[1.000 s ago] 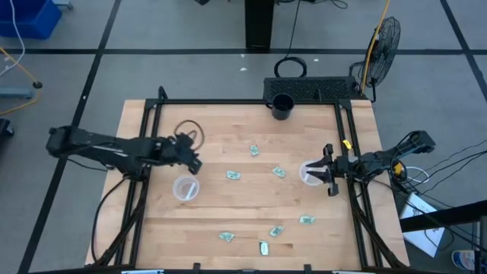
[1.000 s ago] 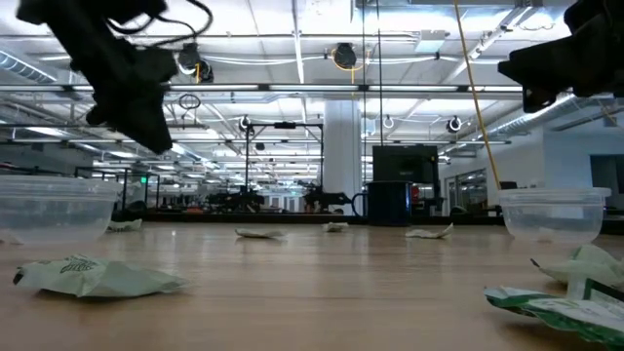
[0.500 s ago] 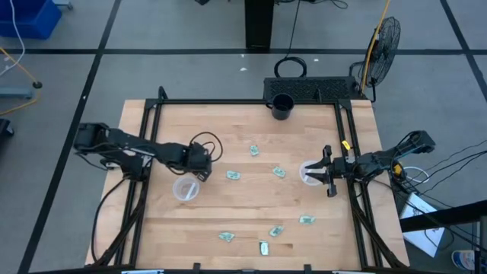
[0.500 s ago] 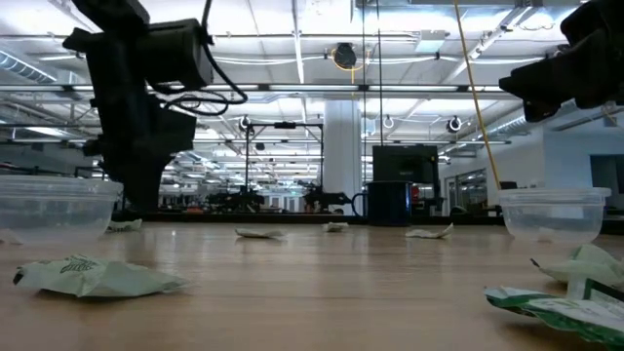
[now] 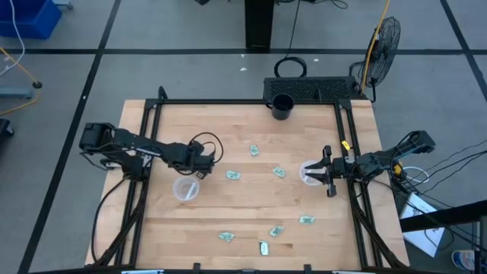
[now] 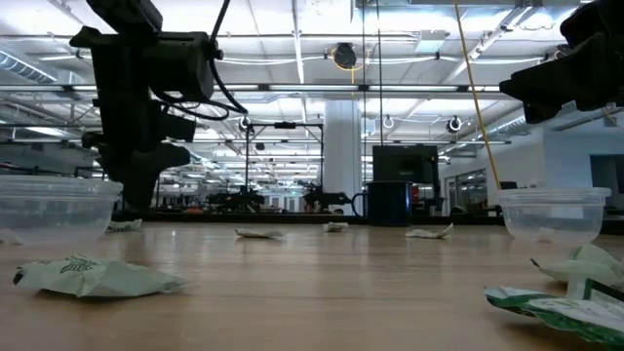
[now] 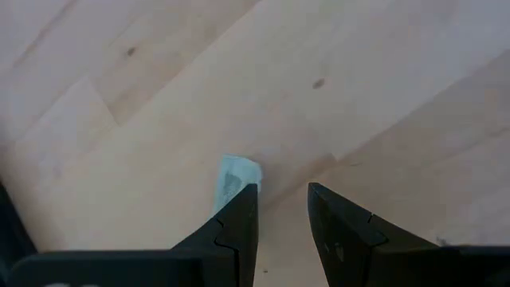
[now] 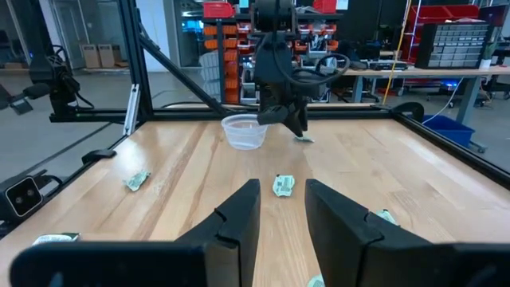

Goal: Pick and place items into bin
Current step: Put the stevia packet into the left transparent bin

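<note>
Left claw low over a wrapped piece, right claw waiting by its cup

The left claw (image 5: 204, 166), fingers slightly parted and holding nothing, hangs just over the tabletop (image 5: 251, 213) with a pale teal item (image 7: 236, 177) just beside one fingertip, off-centre. Its clear cup (image 5: 186, 188) sits nearer. Closing now could pinch an edge or flick it away. The other items (image 5: 278, 173) lie scattered rightward. The right claw (image 5: 323, 172), open, waits beside the right cup (image 5: 309, 174).

A robotics lab or workshop hall.
A wooden desk (image 5: 243, 205) in a black frame (image 5: 152, 114) stands on grey floor; beyond it, parts bins (image 8: 454, 44), shelving (image 8: 223, 48), ceiling strip lights (image 6: 292, 44) and a fan (image 5: 383, 42).
</note>
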